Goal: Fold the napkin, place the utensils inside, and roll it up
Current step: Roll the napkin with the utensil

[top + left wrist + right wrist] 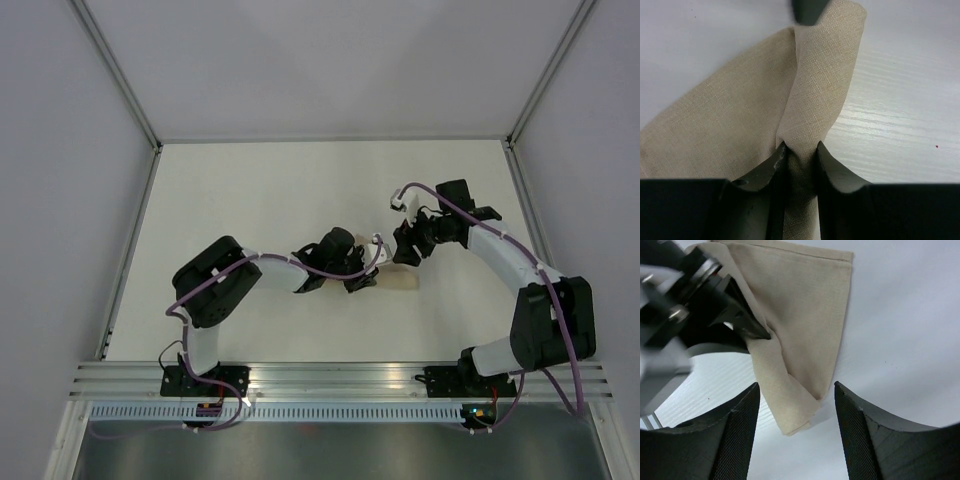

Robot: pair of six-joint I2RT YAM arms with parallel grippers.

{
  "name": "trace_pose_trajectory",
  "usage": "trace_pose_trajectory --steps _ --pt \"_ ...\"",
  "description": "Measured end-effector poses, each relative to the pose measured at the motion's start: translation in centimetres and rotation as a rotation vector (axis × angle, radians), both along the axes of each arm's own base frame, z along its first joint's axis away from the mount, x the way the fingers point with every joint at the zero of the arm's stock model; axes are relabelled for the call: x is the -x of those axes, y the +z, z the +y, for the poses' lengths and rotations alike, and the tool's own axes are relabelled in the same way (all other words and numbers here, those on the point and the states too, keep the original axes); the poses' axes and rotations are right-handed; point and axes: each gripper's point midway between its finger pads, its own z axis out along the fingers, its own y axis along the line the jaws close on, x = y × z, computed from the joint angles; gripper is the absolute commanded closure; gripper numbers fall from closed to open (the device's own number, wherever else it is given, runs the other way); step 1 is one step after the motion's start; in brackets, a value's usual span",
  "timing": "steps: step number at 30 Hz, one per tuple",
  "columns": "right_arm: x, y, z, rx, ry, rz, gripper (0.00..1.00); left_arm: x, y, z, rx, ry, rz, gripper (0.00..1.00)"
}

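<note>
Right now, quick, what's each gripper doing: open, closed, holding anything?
Left gripper: shut on the napkin, a fold pinched between its fingers.
Right gripper: open, holding nothing.

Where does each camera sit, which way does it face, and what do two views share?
Top view: above and behind the arms, looking down at the table; both arms and their bases show, meeting at the napkin.
Left wrist view: mounted at that wrist, looking along the left hand, shut on a napkin fold.
Right wrist view: mounted at that wrist, looking past the open right hand at the napkin.
Shared: both wrist views show the napkin pinched by the left hand.
</note>
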Motion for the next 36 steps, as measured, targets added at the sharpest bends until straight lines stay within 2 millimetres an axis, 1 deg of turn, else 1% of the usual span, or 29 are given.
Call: trace_pose_trajectory --steps 6,9,12,16,19,22,25,29,34,36 --pt "2.4 1.3 -0.3 -0.028 0.027 -0.101 0.3 -0.2 0.0 -0.1 0.018 -0.034 0.146 0.98" --pt "3.5 1.3 -0.5 -0.024 0.063 -0.153 0.3 -0.2 -0.1 0.0 0.03 -0.053 0.213 0.98" --pt "4.3 0.2 -0.8 -0.005 0.102 -0.175 0.3 -0.3 -0.1 0.1 0.035 -0.073 0.269 0.98" --pt "5.6 -2.5 -0.8 0.048 0.172 -0.192 0.3 -0.3 -0.2 0.0 0.039 -0.099 0.347 0.98" --pt "6.6 -4.0 -0.2 0.085 0.236 -0.216 0.3 -0.4 -0.2 -0.1 0.038 -0.113 0.396 0.98" --pt "7.4 -4.7 0.8 0.116 0.299 -0.266 0.3 -0.2 -0.2 -0.2 0.035 -0.126 0.433 0.98" --pt "7.6 -5.0 1.6 0.142 0.342 -0.315 0.3 0.1 -0.2 -0.3 0.033 -0.137 0.464 0.98" --pt "7.0 -5.1 2.5 0.168 0.364 -0.375 0.31 0.3 -0.2 -0.4 0.028 -0.144 0.496 0.98" --pt "6.0 -6.0 2.5 0.206 0.359 -0.393 0.39 0.5 -0.2 -0.5 0.023 -0.149 0.521 0.98" --pt "5.9 -6.4 2.4 0.218 0.357 -0.391 0.44 0.5 -0.2 -0.5 0.02 -0.147 0.527 0.98"
